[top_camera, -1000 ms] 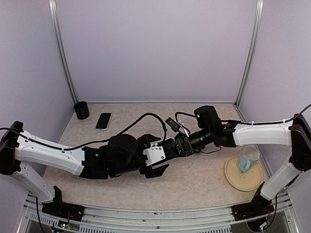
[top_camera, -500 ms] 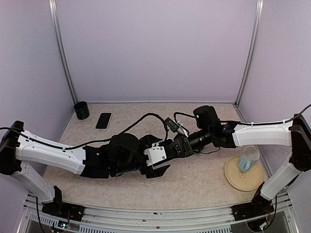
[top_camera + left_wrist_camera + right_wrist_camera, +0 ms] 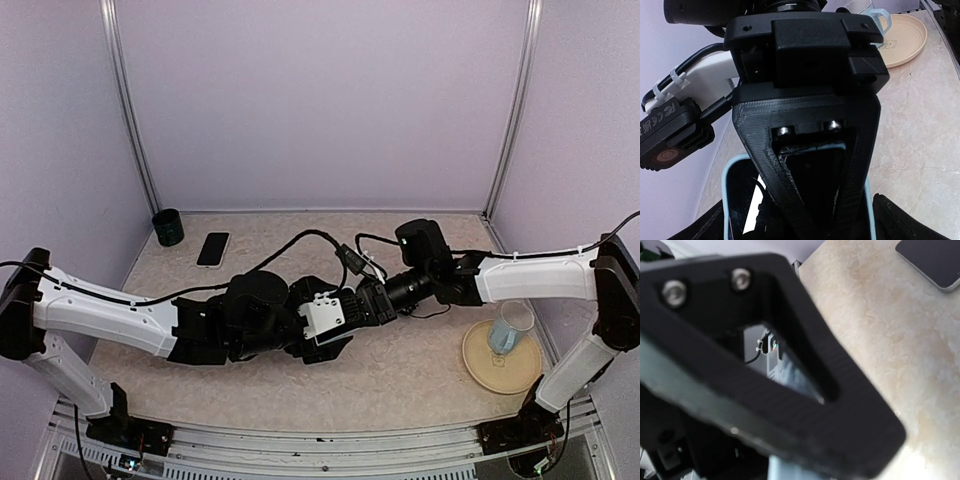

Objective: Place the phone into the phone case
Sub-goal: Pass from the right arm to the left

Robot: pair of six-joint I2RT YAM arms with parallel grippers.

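Closing in since a second ago, the left gripper (image 3: 340, 322) has slid further toward the right gripper (image 3: 358, 306), its fingers a little less spread. They flank the pale-blue phone case (image 3: 735, 197) — whether they press on it I cannot tell. The right gripper stays clenched on the case's edge at mid-table. The phone (image 3: 212, 248) lies unmoved at the far left, beside a black cup (image 3: 168, 227) — well apart from the case.
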